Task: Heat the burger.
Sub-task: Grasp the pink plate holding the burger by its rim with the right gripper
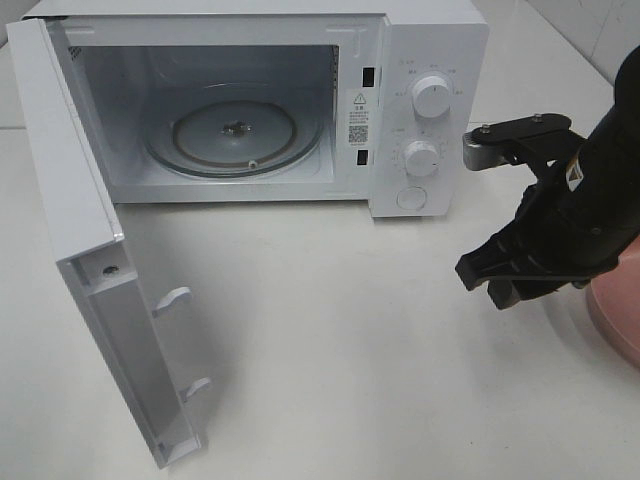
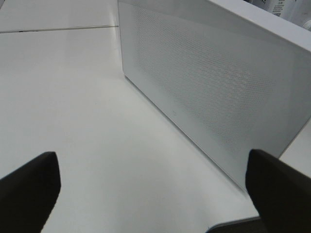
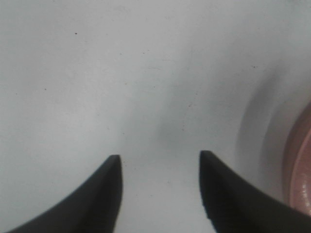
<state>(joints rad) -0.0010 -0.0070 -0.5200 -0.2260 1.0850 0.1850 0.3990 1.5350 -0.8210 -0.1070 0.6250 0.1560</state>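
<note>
The burger is not seen; only a plate (image 1: 618, 315) edge is seen at 3 o'clock. The right end effector (image 3: 160, 162) and left end effector (image 2: 153, 167) are spread, empty. It should be gripped gently.

The left pincer (image 2: 151, 162) gapes wide; the right pincer (image 3: 160, 159) stands parted, empty.

Burger out of sight in every view; possibly hidden off frame; look, pose, place untellable.
</note>
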